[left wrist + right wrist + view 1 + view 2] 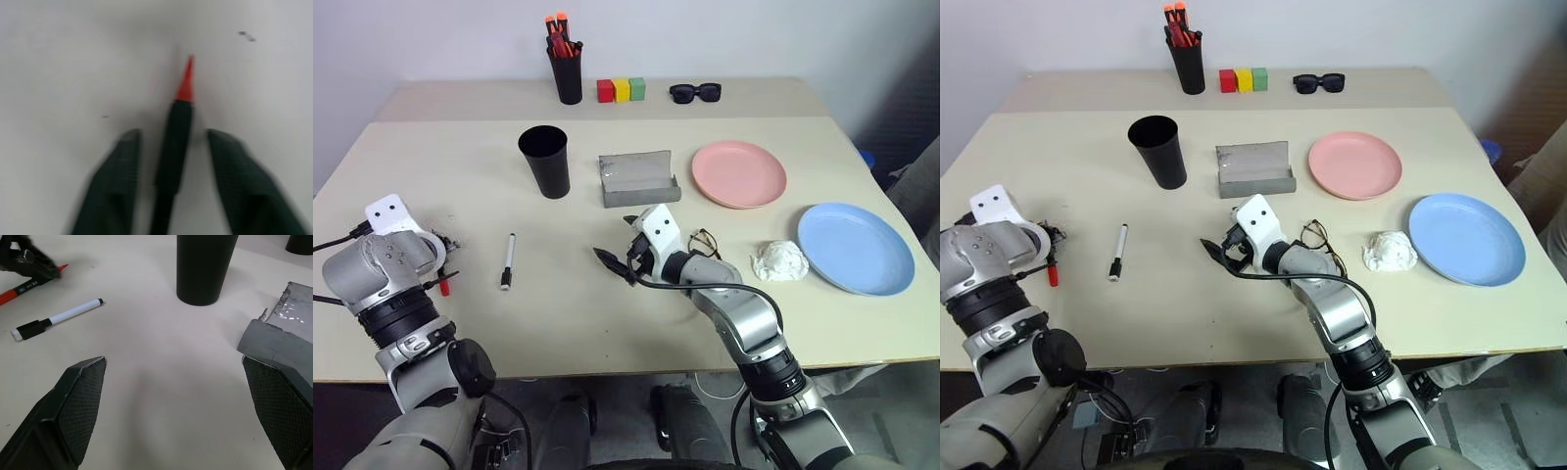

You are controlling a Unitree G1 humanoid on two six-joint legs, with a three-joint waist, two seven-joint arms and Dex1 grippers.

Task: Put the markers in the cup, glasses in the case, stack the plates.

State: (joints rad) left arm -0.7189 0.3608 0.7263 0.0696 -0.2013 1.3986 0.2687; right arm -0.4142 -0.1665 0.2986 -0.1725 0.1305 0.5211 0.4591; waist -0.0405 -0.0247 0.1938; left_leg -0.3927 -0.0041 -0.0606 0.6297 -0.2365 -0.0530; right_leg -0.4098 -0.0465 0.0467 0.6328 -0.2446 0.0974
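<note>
1. The left gripper (171,142) is low over the worktop (558,323) near its left edge. The red-tipped marker (177,132) lies between its two fingers, with a narrow gap on each side; whether the jaws are pressing it I cannot tell.
2. The right gripper (176,377) hangs over the middle of the worktop with its jaws spread wide and nothing between them.
3. The white marker (508,261) lies flat on the worktop between the two grippers, apart from both.
4. The black cup (545,162) stands upright behind the white marker, with the open grey case (638,179) beside it to the right.
5. The glasses (703,243) lie just behind the right arm, in front of the case.
6. The pink plate (739,174) and the blue plate (855,248) lie apart on the right side, unstacked, with a crumpled white tissue (778,260) near the blue one.
</note>
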